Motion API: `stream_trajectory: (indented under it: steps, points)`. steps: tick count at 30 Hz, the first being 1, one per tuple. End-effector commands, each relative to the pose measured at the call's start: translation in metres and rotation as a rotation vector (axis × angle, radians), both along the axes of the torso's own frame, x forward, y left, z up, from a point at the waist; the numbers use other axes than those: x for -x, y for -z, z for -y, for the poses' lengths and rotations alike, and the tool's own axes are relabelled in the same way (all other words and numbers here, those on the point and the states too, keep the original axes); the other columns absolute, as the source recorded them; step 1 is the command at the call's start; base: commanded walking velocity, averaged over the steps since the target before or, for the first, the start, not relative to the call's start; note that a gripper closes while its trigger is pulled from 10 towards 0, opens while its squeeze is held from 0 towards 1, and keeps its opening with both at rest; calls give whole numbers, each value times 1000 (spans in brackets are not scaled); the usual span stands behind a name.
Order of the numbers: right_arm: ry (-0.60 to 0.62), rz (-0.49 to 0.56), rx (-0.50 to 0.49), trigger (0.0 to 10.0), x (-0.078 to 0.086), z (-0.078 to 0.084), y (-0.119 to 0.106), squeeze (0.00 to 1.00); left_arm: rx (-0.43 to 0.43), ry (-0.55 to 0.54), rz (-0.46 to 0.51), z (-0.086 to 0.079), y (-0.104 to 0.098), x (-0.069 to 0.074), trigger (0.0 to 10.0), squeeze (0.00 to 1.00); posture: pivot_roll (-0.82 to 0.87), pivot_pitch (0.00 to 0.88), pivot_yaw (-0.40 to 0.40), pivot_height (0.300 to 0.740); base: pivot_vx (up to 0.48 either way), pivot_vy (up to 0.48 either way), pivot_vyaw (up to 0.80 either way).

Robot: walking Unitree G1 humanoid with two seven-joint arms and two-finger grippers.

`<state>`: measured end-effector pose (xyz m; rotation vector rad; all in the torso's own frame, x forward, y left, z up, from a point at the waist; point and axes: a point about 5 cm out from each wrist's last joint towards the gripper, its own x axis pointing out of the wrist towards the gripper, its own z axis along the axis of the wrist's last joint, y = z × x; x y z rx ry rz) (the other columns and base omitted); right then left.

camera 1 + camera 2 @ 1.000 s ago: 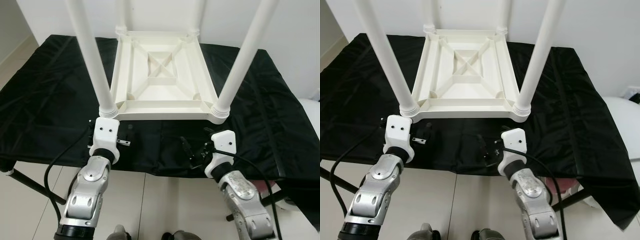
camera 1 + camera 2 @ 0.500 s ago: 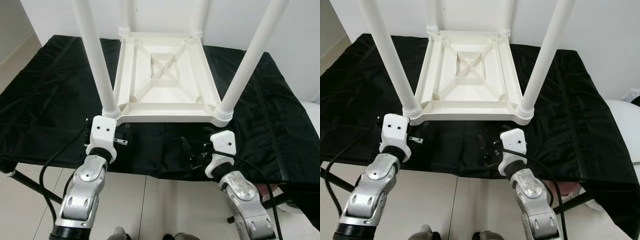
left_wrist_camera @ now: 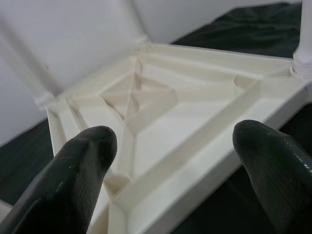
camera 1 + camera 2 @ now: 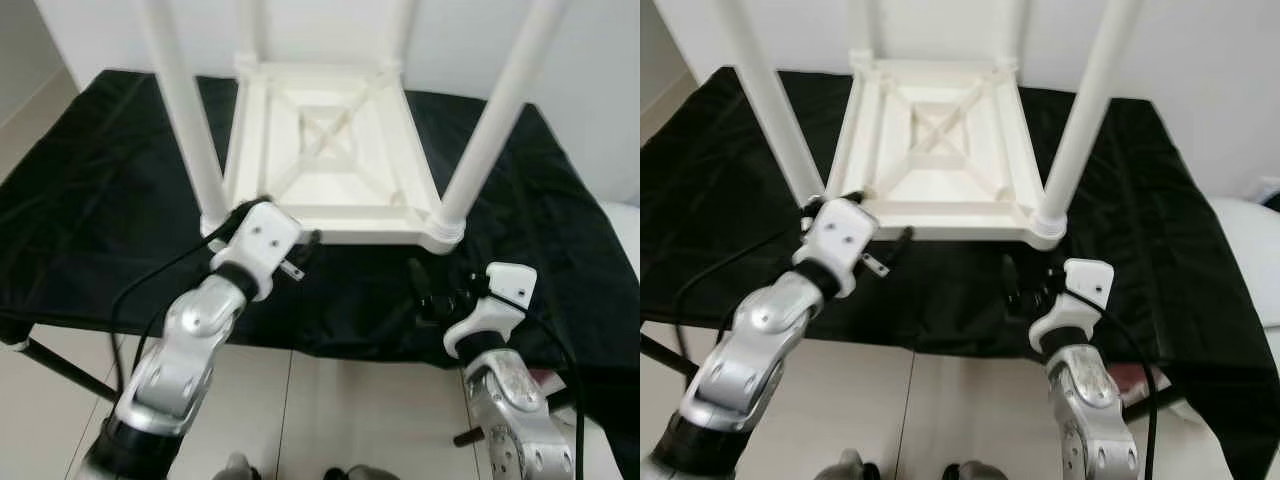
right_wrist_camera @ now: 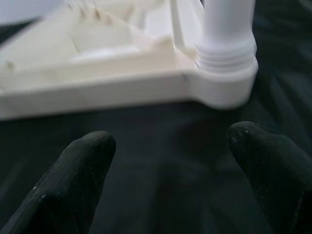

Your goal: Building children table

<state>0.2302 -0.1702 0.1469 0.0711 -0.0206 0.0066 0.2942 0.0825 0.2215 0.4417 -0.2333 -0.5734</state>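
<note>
Black cloth (image 4: 90, 200) draped over work surface; pale tiled floor (image 4: 330, 410); white wall (image 4: 90, 35).

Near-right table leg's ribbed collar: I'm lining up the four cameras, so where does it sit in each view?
Left eye view: ribbed collar right of centre, at the tabletop's near-right corner.
Right eye view: just right of centre, same corner.
Left wrist view: probably the collar where the near rim ends.
Right wrist view: large and close, standing on the tabletop's corner.
Shared landmark: the tabletop's near rim.

Upturned table (image 4: 330, 160) on cloth (image 4: 90, 210)
</note>
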Motion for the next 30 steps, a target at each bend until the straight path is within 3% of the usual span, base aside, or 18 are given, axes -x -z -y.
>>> stream_trajectory:
  steps: [1,4,10,14,22,24,25,28,29,30]
  points:
    - [43,-39,34,10000,4,8,8,0,-107,92,-70,9,7,-13,10000,0,-28,133,-34,740,0,0,0]
    - [54,-28,64,10000,6,12,2,0,-347,246,-86,19,4,-38,10000,0,-41,142,-27,740,0,0,0]
    - [60,-9,102,10000,10,16,-4,0,-523,448,-165,30,5,-55,10000,0,-68,162,8,740,0,0,0]
    - [47,25,128,10000,15,12,-10,0,-519,511,-233,42,5,-65,10000,0,-91,172,30,740,0,0,0]
    - [44,47,131,10000,18,6,-15,0,-520,486,-249,55,9,-74,10000,0,-125,185,55,740,0,0,0]
    - [45,52,131,10000,19,5,-17,0,-509,467,-251,61,10,-78,9490,0,-135,191,55,740,0,0,0]
    - [45,55,131,10000,21,4,-18,0,-510,452,-245,66,11,-80,6902,0,-145,202,57,740,0,0,0]
    - [45,57,132,10000,22,4,-20,0,-512,434,-239,68,12,-82,6941,0,-151,211,58,740,0,0,0]
    - [42,59,133,10000,24,3,-21,0,-515,418,-230,70,13,-83,4941,0,-158,220,59,740,0,0,0]
    - [42,59,133,10000,24,3,-21,0,-515,418,-230,70,13,-83,4941,0,-158,220,59,740,0,0,0]
